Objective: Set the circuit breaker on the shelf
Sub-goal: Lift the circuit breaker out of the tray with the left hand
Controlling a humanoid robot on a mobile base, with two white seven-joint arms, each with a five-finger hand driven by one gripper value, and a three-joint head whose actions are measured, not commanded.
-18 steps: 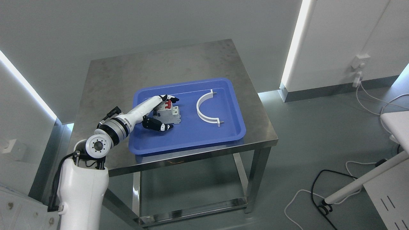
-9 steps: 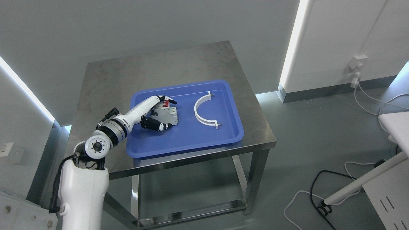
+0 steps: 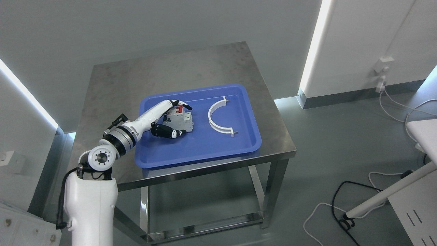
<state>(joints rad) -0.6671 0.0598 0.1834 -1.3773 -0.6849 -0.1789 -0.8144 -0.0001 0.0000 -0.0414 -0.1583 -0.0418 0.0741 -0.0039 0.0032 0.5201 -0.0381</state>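
Observation:
A grey circuit breaker [image 3: 181, 122] with red switches stands in the left part of a blue tray [image 3: 205, 150] on a steel table [image 3: 136, 78]. My left hand [image 3: 184, 120] reaches in from the lower left and wraps the breaker. Its fingers [image 3: 180, 103] lie over the top by the red switches, and the thumb [image 3: 169, 132] presses the near side. The breaker rests on the tray floor. No shelf shows in this view.
A white half-ring bracket [image 3: 218, 119] lies in the tray to the right of the breaker. The table has a low steel rail [image 3: 205, 223] underneath. White and black cables [image 3: 338, 205] and a white stand [image 3: 385, 194] lie on the floor at the right.
The camera has shifted slightly. My left hand's fingers have closed a little further over the breaker's top. The breaker stays in the same spot in the tray.

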